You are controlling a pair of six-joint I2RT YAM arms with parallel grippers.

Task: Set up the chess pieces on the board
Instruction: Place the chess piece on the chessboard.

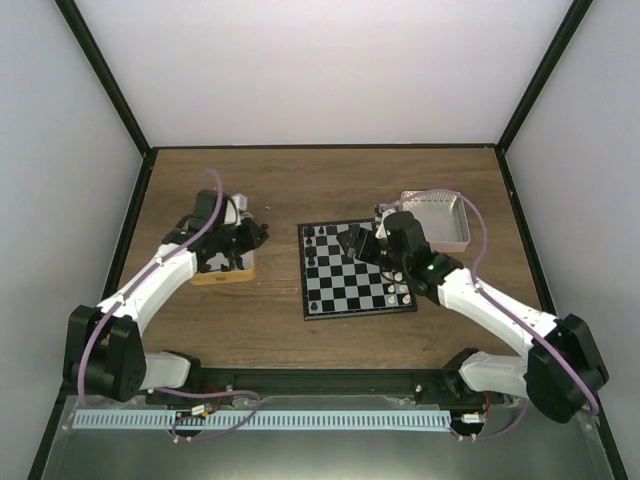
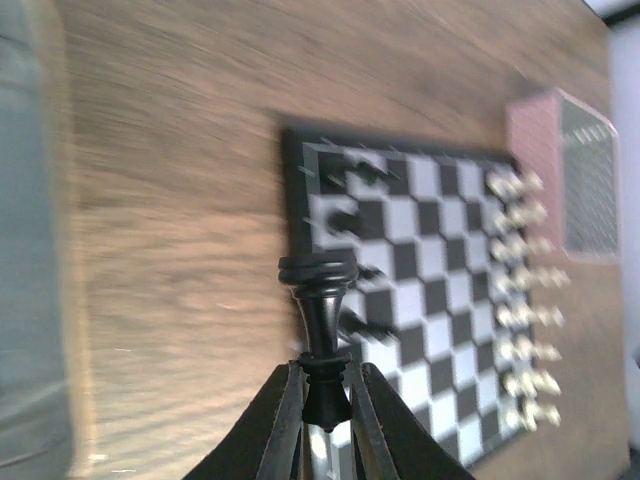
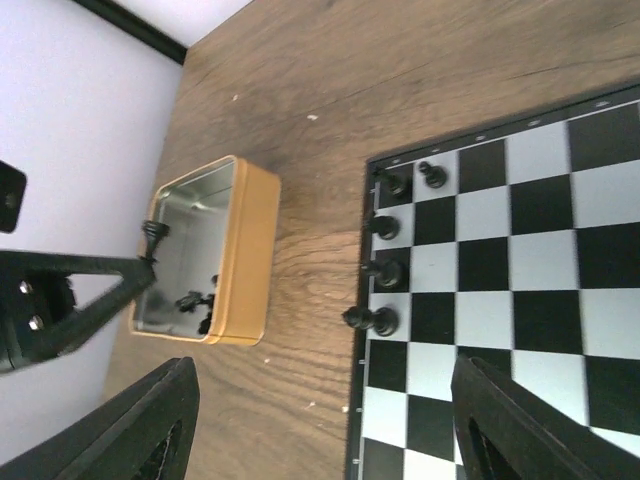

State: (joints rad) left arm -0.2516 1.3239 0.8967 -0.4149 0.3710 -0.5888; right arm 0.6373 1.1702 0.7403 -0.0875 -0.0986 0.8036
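Hanging over the open gold tin [image 3: 255,250], one black chessman [image 2: 318,310] is clenched by its head end between the fingertips of the left claw [image 2: 325,400], its foot pointing away from the claw. The board [image 2: 440,300] lies ahead of that claw and off to one side, its nearest files already holding a few black men [image 3: 385,322]. Carry the piece high over the tin wall, then lower it straight onto a bare square beside them. Seat its foot flat before letting go and part the fingers only slightly, since neighbours stand close. The right claw [image 3: 325,400] hangs above the board, spread wide and empty, so keep apart from it.
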